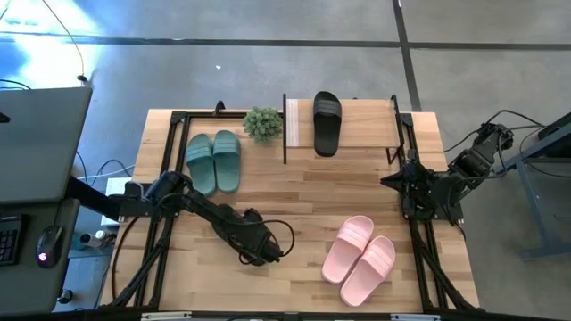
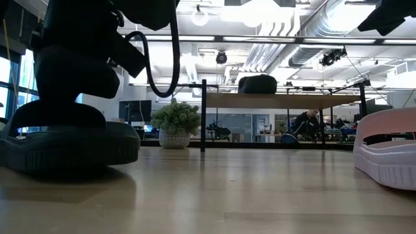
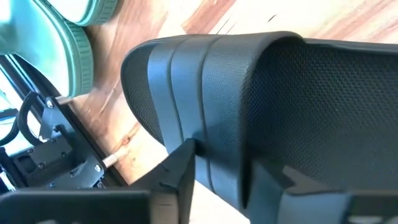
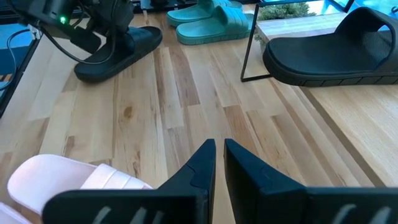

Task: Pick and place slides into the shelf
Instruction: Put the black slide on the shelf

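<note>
One black slide (image 2: 65, 146) lies flat on the table near the front, under my left gripper (image 1: 254, 242), which is closing on it from above. The second black slide (image 1: 326, 122) lies on the shelf's (image 1: 366, 125) light board. The teal pair (image 1: 214, 160) lies side by side at the table's far left. The pink pair (image 1: 361, 259) lies near the front right. My right gripper (image 4: 217, 155) waits shut over the table's right side, touching nothing. My left gripper is closing on the black slide's wide strap (image 3: 217, 106), coming from above and pointing down. One finger (image 3: 180, 171) sits on one side of the strap's edge and the other finger (image 3: 298, 186) on the far side. The slide's sole rests on the table.
A small potted plant (image 1: 262, 123) stands just left of the shelf's black post. Black frame rails run along the table's left and right edges. Bare wood lies between the left gripper and the shelf. The room beyond holds desks and equipment.
</note>
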Available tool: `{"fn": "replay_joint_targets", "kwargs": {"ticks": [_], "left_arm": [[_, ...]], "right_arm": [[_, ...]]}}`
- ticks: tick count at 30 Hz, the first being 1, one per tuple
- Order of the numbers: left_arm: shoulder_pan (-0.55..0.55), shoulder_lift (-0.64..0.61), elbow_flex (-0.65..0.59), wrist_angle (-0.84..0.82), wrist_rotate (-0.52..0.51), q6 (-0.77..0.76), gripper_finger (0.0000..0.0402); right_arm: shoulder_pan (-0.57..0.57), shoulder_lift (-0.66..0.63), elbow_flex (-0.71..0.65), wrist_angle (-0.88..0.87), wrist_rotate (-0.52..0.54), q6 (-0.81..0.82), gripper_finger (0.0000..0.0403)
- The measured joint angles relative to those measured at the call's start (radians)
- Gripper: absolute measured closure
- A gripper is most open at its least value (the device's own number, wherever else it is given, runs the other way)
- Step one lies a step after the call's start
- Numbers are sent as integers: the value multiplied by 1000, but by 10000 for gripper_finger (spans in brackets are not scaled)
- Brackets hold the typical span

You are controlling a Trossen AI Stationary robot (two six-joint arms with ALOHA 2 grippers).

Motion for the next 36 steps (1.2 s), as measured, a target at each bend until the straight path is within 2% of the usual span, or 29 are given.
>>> {"fn": "replay_joint_targets", "kwargs": {"ticks": [7,15,22,28,31,36], "left_arm": [[0,0,0,-4,-8,39,393],[-14,0,69,-35,-90,91,396],[-34,0,311,-32,-163,186,399],[-68,0,627,-34,-329,344,400],[-86,-1,785,-32,-465,475,400],[-77,-106,731,141,-743,806,400]], "right_arm": [[0,0,0,0,0,0,379],[0,0,0,0,0,0,379],[0,0,0,0,0,7,379],[0,0,0,0,0,7,379],[0,0,0,0,0,7,379],[0,1,0,0,2,8,379]]}}
